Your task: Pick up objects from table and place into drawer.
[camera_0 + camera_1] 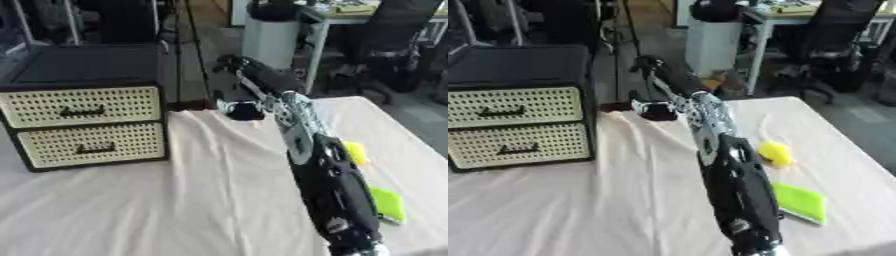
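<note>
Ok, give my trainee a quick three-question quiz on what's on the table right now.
1. True or false: both drawers of the drawer unit are shut.
2. Which lies nearer the camera? A: the round yellow object. B: the flat yellow-green object.
3. Fill in: the right hand sits near the ___ edge of the table.
Key: 1 true; 2 B; 3 far.
</note>
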Motion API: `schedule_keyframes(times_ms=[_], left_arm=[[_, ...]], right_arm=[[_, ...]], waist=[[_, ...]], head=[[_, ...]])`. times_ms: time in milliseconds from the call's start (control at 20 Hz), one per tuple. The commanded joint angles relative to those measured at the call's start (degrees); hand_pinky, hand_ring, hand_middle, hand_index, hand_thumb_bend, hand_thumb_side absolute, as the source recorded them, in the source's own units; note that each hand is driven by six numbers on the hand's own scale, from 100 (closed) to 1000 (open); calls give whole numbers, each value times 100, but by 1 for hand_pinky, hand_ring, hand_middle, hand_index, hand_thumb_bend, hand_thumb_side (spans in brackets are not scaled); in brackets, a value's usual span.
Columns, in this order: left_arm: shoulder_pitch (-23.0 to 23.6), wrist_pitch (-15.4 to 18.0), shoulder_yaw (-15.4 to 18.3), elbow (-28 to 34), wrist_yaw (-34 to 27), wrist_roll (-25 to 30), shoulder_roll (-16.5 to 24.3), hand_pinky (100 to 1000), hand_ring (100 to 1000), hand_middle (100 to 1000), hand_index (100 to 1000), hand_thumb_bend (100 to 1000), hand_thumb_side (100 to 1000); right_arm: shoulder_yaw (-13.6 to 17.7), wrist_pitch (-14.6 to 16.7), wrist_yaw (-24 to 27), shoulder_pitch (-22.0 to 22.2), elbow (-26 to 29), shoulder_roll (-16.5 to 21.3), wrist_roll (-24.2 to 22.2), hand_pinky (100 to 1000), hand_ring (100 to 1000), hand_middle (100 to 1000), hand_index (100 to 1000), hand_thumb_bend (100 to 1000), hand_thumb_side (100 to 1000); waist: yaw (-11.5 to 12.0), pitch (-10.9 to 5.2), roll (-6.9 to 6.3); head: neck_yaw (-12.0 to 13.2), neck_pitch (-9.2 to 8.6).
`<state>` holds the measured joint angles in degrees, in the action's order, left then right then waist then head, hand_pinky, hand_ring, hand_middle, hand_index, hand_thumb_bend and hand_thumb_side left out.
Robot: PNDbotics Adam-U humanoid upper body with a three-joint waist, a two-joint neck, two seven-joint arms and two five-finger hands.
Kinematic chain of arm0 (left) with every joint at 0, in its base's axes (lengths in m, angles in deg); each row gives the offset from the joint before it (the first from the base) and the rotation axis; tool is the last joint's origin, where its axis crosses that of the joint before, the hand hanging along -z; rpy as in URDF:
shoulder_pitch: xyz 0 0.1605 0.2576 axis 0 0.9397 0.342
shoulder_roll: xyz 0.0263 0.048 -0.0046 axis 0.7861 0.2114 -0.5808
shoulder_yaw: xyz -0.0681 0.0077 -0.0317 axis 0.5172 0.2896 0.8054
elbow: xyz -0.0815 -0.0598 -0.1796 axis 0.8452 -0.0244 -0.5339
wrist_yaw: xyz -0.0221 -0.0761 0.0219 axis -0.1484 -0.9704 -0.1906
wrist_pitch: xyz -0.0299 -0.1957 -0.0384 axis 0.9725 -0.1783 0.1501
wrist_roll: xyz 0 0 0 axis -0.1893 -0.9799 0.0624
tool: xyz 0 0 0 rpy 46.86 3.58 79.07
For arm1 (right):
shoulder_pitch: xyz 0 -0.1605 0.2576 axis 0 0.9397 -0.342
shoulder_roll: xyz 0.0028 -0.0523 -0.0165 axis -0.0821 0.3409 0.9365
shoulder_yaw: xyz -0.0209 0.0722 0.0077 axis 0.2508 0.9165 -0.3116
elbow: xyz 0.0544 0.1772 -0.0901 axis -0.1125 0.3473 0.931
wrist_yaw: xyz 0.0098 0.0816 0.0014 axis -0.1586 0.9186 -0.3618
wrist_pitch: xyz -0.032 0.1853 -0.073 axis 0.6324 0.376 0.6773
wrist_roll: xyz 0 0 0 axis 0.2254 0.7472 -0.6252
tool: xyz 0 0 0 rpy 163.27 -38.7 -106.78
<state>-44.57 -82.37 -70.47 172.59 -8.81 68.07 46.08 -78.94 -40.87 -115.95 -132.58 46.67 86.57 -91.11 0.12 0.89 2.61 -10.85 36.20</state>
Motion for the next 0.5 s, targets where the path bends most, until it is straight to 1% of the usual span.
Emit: schedule_keyframes(times_ms=[50, 200, 300, 500], left_arm=[[43, -22, 161, 124, -18, 37, 0, 100, 162, 288, 717, 484, 1000], [81, -14, 181, 124, -26, 73, -45, 100, 161, 287, 718, 482, 1000], [93, -9, 188, 124, -37, 97, -62, 100, 161, 287, 718, 481, 1000], [91, 14, 179, 124, -36, 194, -80, 100, 163, 290, 723, 478, 1000]], right_arm=[[52, -70, 132, -71, 250, 173, 7, 964, 983, 911, 874, 100, 425], [66, -108, 172, -45, 317, 189, -13, 965, 984, 911, 873, 100, 425], [71, -118, 189, -23, 336, 195, -30, 965, 984, 911, 874, 100, 425], [81, -133, 204, -12, 361, 193, -44, 965, 984, 910, 873, 100, 425]], waist=[[10, -67, -17], [14, -63, -13], [28, -62, -15], [23, -57, -12]], head=[[-36, 61], [-40, 89], [-51, 67], [-48, 119]])
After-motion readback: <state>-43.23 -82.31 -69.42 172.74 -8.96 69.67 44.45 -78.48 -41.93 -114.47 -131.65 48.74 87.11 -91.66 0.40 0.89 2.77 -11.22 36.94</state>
